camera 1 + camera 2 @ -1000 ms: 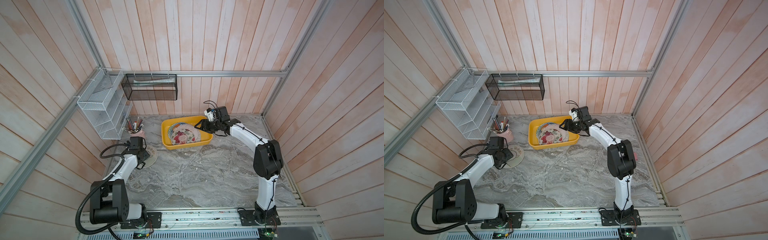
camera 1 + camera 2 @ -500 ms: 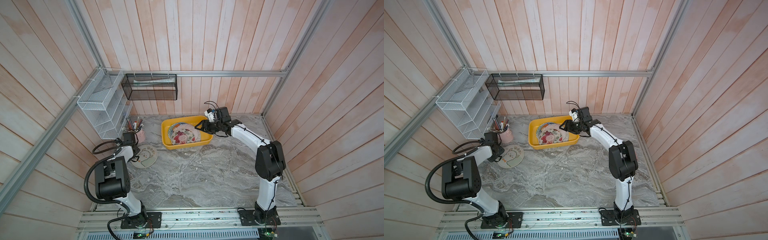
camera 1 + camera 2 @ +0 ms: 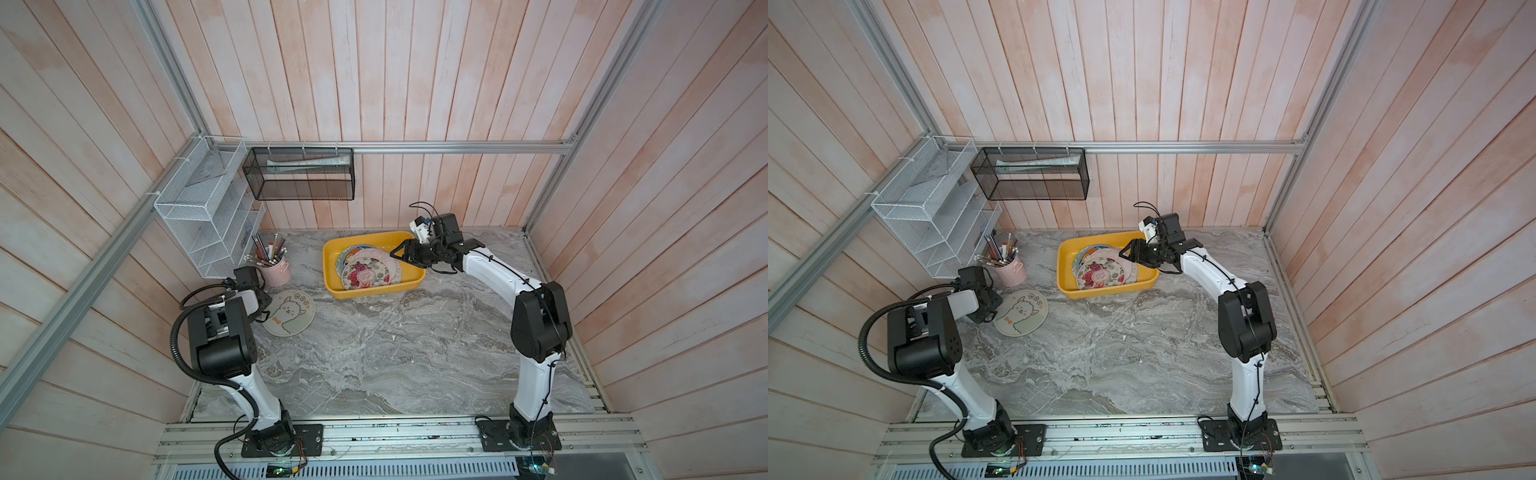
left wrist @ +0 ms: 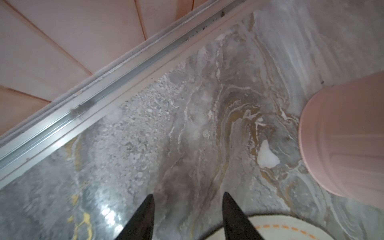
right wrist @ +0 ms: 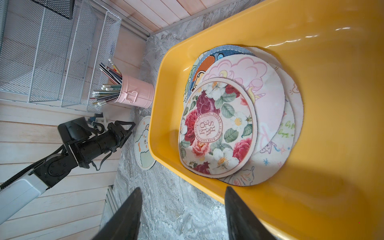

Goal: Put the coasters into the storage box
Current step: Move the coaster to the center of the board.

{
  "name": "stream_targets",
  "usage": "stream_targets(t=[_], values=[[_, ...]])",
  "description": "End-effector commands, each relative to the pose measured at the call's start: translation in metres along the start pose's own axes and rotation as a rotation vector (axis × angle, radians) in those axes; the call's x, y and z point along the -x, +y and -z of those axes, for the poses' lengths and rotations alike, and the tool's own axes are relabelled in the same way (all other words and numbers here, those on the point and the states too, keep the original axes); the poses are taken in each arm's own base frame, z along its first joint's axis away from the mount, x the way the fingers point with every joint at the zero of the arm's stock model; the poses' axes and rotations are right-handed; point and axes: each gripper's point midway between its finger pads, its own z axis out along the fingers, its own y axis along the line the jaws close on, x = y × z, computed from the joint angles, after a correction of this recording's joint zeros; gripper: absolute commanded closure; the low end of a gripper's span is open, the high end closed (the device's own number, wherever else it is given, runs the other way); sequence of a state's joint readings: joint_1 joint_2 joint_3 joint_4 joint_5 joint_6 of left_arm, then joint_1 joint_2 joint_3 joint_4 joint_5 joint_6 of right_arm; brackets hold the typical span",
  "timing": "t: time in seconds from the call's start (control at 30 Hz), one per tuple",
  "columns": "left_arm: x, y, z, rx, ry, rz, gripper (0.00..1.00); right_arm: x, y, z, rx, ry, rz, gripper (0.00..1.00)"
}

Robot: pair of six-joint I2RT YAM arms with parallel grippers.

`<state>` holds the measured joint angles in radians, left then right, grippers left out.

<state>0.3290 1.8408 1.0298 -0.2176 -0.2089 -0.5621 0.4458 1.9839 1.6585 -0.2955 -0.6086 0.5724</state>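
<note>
Over on the far side from the storage box (image 3: 374, 291), the left arm has folded right back. A second ago it stretched out over the alpaca coaster (image 3: 289, 318) and hid half of it; now the print shows whole. The left claw (image 4: 188, 195) sits low at the coaster's rim, on the edge facing away from the box. It is spread with only bare bench (image 3: 395, 353) between the tips, and one tip overlaps the stitched border. So no pickup yet. I'd call that a missed or abandoned attempt, with the arm lining up again from the side.

This coaster lies flat on the bench, near the box's left front corner but clear of it. Being round, it has no long axis. The alpaca's head and the little flowers above it point up toward the box's left end, where the pink pencil cup (image 3: 276, 272) stands. It's the only coaster I can see outside the box, so by my reckoning this is the last one.

Now the box itself: its long side runs roughly along the back wall. Inside, the other coasters lie in a fanned pile with the floral coaster (image 3: 365, 272) on top.

At the box's right end, the right claw (image 5: 183, 188) hasn't budged. It hovers over the rim, spread and empty.
</note>
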Motion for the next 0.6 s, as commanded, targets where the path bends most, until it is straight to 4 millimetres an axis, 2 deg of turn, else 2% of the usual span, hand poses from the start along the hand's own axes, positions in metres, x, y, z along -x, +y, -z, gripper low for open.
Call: stream_targets(t=[0.0,0.17,0.33,0.57], values=[[0.001,-0.022,-0.010,-0.091,0.025,-0.050,0.44,0.007,0.013,0.012,0.026,-0.019,0.024,0.37],[-0.009,-0.023,-0.019,-0.096,0.066,-0.080,0.42,0.009,0.015,0.015,0.025,-0.027,0.025,0.37],[-0.016,-0.033,-0.013,-0.141,0.092,-0.112,0.41,0.009,0.013,0.014,0.028,-0.023,0.022,0.37],[-0.045,-0.054,-0.012,-0.183,0.169,-0.210,0.40,0.009,0.016,0.016,0.033,-0.027,0.029,0.37]])
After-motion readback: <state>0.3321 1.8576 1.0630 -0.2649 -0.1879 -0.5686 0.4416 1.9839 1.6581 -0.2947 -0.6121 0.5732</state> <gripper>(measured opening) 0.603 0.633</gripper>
